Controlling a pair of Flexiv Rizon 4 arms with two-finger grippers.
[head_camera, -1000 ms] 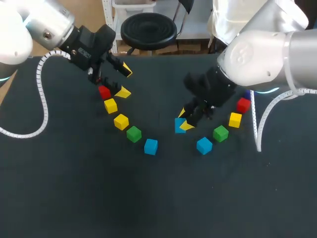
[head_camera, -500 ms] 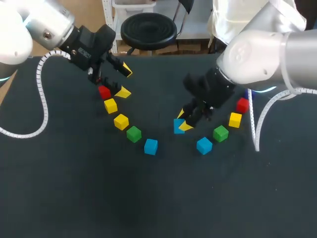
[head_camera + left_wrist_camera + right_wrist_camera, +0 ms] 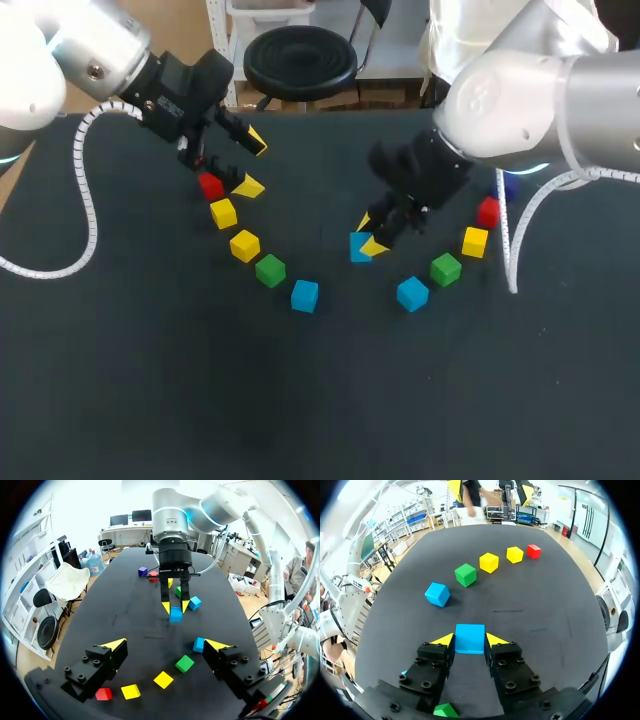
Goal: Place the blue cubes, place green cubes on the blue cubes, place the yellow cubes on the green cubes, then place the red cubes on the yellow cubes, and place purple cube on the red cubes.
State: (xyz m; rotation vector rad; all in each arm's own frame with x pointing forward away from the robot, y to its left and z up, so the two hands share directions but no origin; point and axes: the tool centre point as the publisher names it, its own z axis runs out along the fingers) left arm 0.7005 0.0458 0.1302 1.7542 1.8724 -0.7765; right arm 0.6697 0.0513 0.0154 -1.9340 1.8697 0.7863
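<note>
My right gripper is shut on a blue cube near the table's middle; the left wrist view shows that cube low over the table. To its right lie a blue cube, a green cube, a yellow cube, a red cube and a purple cube. My left gripper hangs open beside another red cube. From there an arc runs through two yellow cubes, a green cube and a blue cube.
The black table stretches bare toward the front. The left arm's white cable hangs over the table's left part, and the right arm's cable loops down at the right.
My right gripper has shifted slightly left and farther back with the blue cube in it. The left arm has stayed still.
</note>
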